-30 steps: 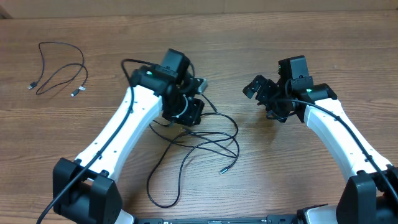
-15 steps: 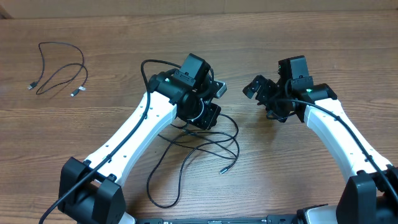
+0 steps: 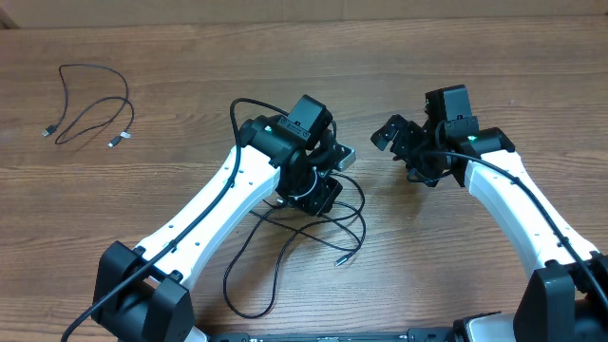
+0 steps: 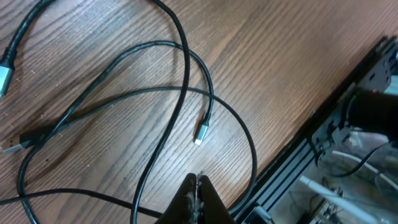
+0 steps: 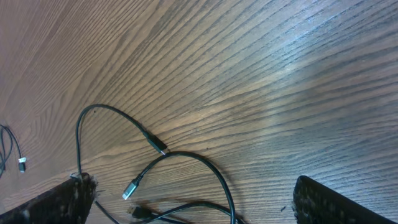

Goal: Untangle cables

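A tangle of thin black cables [image 3: 313, 220] lies at the table's middle, one plug end [image 3: 338, 258] sticking out toward the front. My left gripper [image 3: 323, 194] hovers over the tangle's top edge. In the left wrist view its fingers [image 4: 198, 194] are pressed together, no cord visibly between them, with loops [image 4: 186, 68] and a silvery plug [image 4: 199, 134] on the wood below. My right gripper [image 3: 404, 152] stands open just right of the tangle. Its wrist view shows wide-apart fingers [image 5: 336, 199] framing a curved cable [image 5: 214, 174] and a silver plug [image 5: 129, 188].
One separate cable [image 3: 90, 109] lies loose at the far left of the wooden table [image 3: 190, 57]. The left arm's own thicker wire [image 3: 249, 103] arcs above its wrist. The table's front edge with metal framing [image 4: 323, 124] shows in the left wrist view.
My left arm has swung to the right and slightly forward over the tangle, its gripper staying shut. The right arm and the cables on the table have not visibly moved.
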You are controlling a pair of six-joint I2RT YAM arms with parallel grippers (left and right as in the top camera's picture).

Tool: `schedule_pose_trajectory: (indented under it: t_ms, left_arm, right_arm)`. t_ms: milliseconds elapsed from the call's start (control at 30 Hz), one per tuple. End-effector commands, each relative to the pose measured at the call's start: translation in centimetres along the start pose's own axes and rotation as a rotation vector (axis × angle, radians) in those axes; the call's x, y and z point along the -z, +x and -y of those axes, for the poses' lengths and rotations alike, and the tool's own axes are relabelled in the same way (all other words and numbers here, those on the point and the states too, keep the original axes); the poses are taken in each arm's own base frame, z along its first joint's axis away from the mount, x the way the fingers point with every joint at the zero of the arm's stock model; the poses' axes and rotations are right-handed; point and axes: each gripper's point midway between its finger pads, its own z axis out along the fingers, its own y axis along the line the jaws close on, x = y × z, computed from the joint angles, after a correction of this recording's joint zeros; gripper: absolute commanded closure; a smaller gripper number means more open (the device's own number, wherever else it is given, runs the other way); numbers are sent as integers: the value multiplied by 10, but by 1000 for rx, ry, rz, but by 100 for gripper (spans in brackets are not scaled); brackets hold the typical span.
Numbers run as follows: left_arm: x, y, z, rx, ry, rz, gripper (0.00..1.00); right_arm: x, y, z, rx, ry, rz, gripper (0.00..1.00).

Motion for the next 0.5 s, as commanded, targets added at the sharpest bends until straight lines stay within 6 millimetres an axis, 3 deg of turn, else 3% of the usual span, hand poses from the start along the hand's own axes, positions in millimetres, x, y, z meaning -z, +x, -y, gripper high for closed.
schedule_pose_trajectory:
  t_ms: [0,267,400,467]
  left_arm:
    - [-5,5,-4,-77,-16,-27,96]
    - [-4,5,-6,-150,-31,-30,96]
    - [-3,22,-16,-139,-77,-102,73]
    - [-1,31,-25,-115,-131,-142,77]
  right_arm:
    - [6,-3,-3,6,-9,24,0]
    - [6,-3,-3,7,-10,25,0]
    - [6,-3,-3,6,-9,24,0]
    - [6,-3,-3,6,-9,24,0]
